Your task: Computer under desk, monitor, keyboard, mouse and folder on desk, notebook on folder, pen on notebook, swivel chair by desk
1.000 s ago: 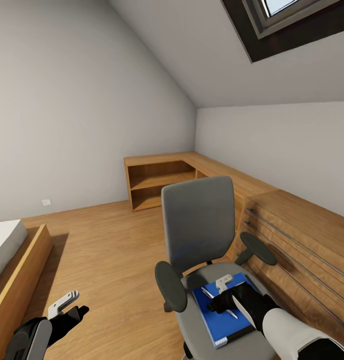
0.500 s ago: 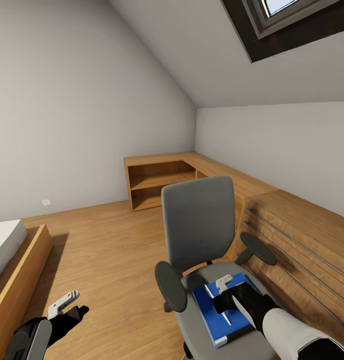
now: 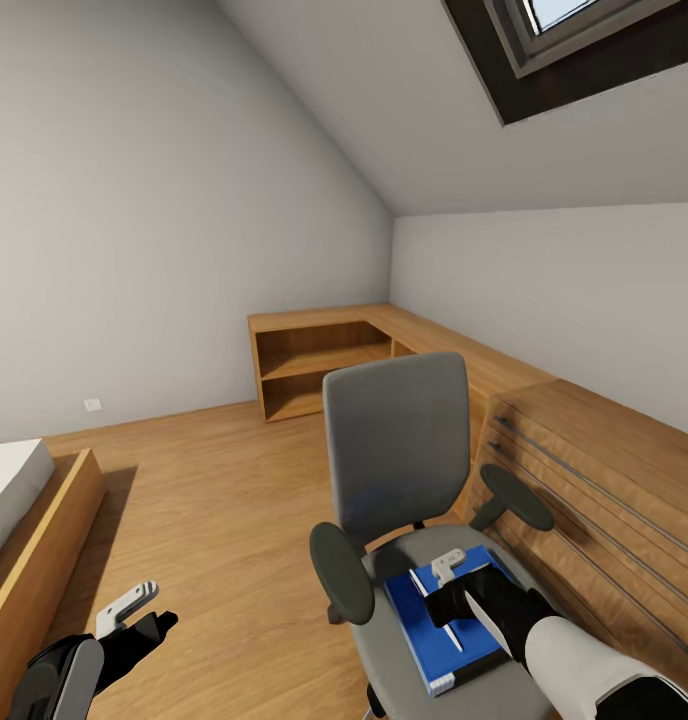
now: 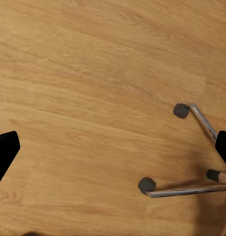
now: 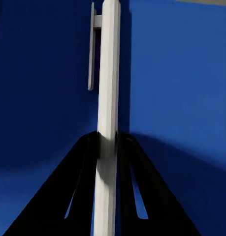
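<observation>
Left of the swivel chair (image 3: 396, 450), the left gripper (image 3: 134, 610) hangs over the wood floor (image 3: 204, 480), fingers spread wide with nothing between them. On the chair's seat lies the folder (image 3: 439, 640); just above it the right gripper (image 3: 446, 592) is clamped around the pen (image 5: 109, 113)

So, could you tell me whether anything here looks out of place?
Yes: the blue folder lies on the swivel chair seat rather than on a desk, with a white pen on it. The right hand is shut on the pen.
</observation>
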Robot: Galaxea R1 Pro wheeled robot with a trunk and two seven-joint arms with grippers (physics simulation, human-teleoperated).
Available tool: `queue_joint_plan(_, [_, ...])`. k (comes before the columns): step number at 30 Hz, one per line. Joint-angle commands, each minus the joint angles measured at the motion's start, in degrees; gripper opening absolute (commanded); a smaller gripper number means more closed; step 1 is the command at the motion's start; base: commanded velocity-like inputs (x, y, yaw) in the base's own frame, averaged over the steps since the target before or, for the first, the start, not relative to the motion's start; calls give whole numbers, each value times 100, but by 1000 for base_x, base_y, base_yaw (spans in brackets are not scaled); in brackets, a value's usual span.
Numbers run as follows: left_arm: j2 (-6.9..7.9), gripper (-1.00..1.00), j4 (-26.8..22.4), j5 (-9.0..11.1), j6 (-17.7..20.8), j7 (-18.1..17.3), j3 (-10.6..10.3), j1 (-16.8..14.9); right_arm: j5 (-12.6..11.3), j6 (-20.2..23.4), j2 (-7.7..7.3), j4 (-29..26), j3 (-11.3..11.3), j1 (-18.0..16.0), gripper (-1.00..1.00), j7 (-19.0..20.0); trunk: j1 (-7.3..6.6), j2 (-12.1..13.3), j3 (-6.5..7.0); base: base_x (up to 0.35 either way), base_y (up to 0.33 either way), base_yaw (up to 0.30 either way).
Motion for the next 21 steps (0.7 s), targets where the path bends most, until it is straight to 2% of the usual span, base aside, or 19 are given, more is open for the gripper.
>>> queue_joint_plan(1, [0, 100, -6, 61, 22, 46, 3, -6, -34, 39, -4, -12, 23, -1, -100, 8, 0, -3, -6, 0, 0, 0])
queue_joint_plan(5, [0, 100, -6, 61, 18, 45, 6, -5, -34, 39, -6, -12, 20, -1, -100, 9, 0, -3, -6, 0, 0, 0])
queue_joint_plan(21, [0, 100, 19, 61, 7, 44, 6, -6, -39, 39, -11, -24, 14, -1, -100, 9, -352, 639, 281, -6, 0, 0])
